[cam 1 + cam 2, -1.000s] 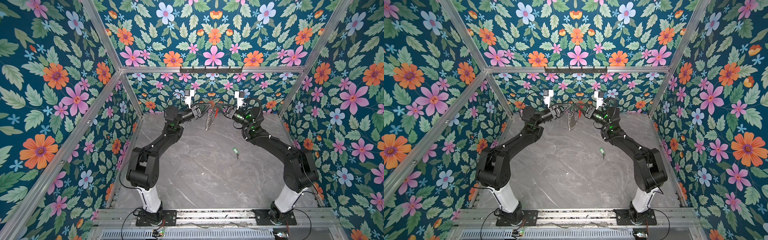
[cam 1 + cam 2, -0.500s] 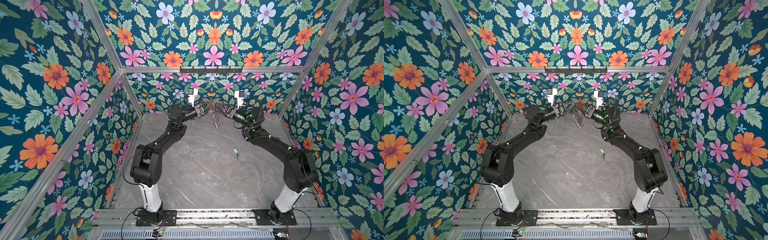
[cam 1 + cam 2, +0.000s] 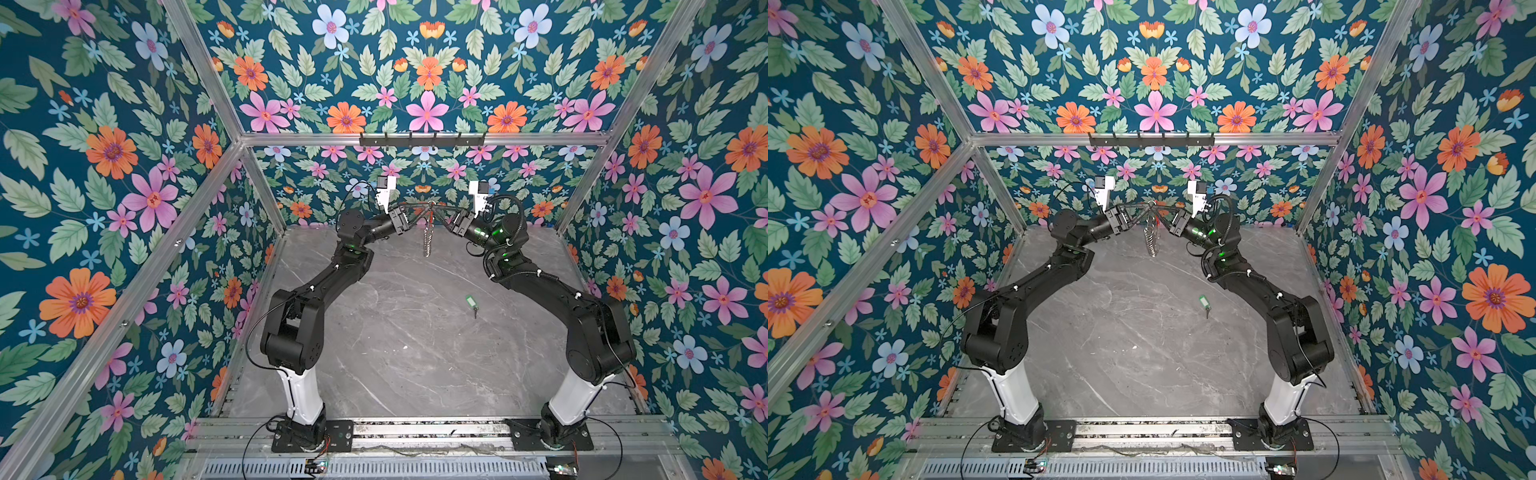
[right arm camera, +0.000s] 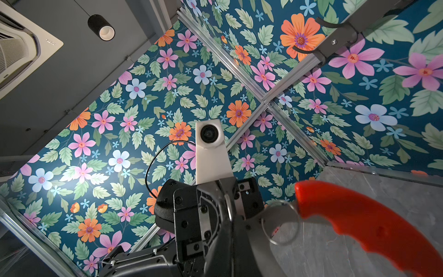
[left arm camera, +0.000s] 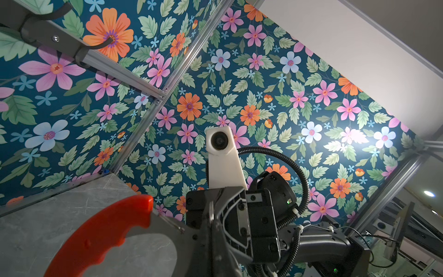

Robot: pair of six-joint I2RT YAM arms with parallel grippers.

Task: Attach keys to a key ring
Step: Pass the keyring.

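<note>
Both my left gripper (image 3: 422, 209) and right gripper (image 3: 439, 211) are clamped on the key ring (image 3: 427, 241), which is raised between them with its small rings dangling. The key (image 3: 471, 302) lies on the table (image 3: 395, 340), below and well apart from the key ring.

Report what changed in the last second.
The left gripper moved in toward the right gripper and closed on the top of the key ring, which both now hold. The ring swung from a tilt to hang straight down, edge-on in the top views. Unchanged: the right gripper's grip on the ring, and the green key lying on the table.
</note>
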